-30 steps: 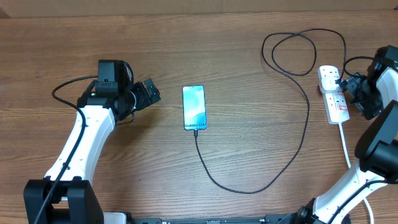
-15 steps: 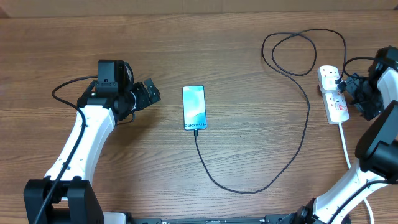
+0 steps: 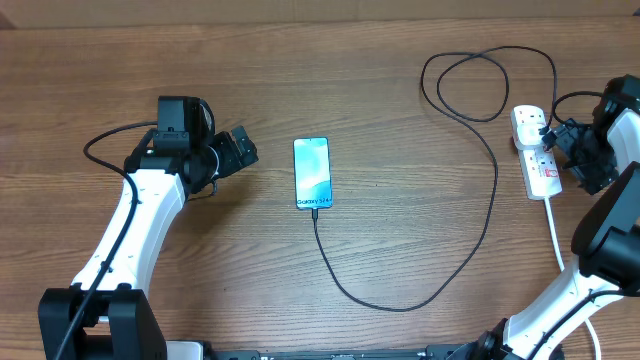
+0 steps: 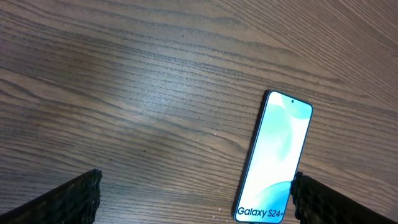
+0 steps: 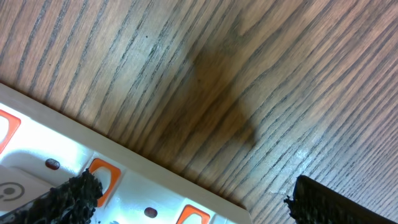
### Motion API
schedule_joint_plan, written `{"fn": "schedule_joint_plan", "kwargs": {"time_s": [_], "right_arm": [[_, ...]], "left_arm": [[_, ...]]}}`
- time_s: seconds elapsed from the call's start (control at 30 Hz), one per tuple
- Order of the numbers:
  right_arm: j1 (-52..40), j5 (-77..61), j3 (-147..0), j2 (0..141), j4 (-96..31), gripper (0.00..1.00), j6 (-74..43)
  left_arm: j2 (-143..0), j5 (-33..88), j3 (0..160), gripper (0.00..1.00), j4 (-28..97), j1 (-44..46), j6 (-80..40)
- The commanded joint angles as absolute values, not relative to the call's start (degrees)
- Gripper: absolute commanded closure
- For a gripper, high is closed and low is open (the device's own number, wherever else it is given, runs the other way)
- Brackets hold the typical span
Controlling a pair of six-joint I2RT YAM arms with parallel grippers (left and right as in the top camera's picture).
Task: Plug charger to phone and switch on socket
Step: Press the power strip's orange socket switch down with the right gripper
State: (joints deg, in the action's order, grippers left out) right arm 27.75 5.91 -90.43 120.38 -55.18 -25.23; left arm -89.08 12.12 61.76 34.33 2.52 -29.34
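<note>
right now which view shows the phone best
overhead: the whole phone lies in view, with the charger meeting its near end. left wrist shows it bigger, text readable, but lower end cut off. right wrist doesn't show it

Count on the bench:
- One slim rectangular smartphone (image 3: 311, 172) with black edges and a lit light-blue screen.
- One long thin black charger cable (image 3: 496, 185).
- One white elongated plastic power strip (image 3: 537, 150), with one thick white cord (image 3: 553, 232).
- Orange-red switch markings (image 5: 99, 174): three in the right wrist view.
- Two white-and-black robot arms, so two grippers: left gripper (image 3: 243, 152), right gripper (image 3: 562, 143).
- One brown wood-grain table (image 3: 380, 100).
</note>
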Motion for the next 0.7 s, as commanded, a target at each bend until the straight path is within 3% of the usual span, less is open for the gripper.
{"fn": "schedule_joint_plan", "kwargs": {"time_s": [0.0, 0.67], "right_arm": [[27.1, 2.8, -90.1, 120.4, -56.7, 0.0, -23.5], [27.0, 2.2, -90.1, 120.4, -57.8, 0.0, -23.5]], "left_arm": [[-88.1, 11.6, 62.0, 0.0, 34.3, 2.6, -27.8], [-88.1, 11.6, 62.0, 0.0, 34.3, 2.6, -27.8]]}}
